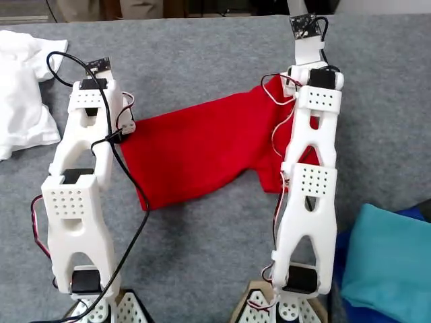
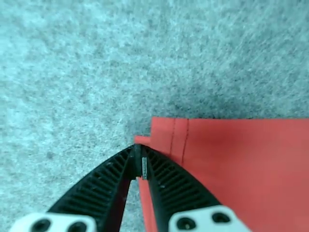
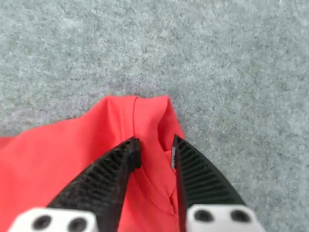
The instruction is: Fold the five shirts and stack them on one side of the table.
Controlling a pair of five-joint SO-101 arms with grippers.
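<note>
— What lies nearest the arm bases?
— A teal shirt (image 1: 387, 259), at the near right edge of the table (image 1: 202, 269), lying over something blue.
— And the red shirt (image 1: 195, 151)?
— Spread mid-table, between both arms. The left jaws are clamped tight on its hem corner. The right jaws are open around a fold of cloth at its opposite end.
— Farther off?
— A crumpled white shirt (image 1: 20, 94), at the far left.

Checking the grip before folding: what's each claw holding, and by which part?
Left claw pinches the red shirt at a hemmed corner; right claw is still open around a fold at another corner.
</note>
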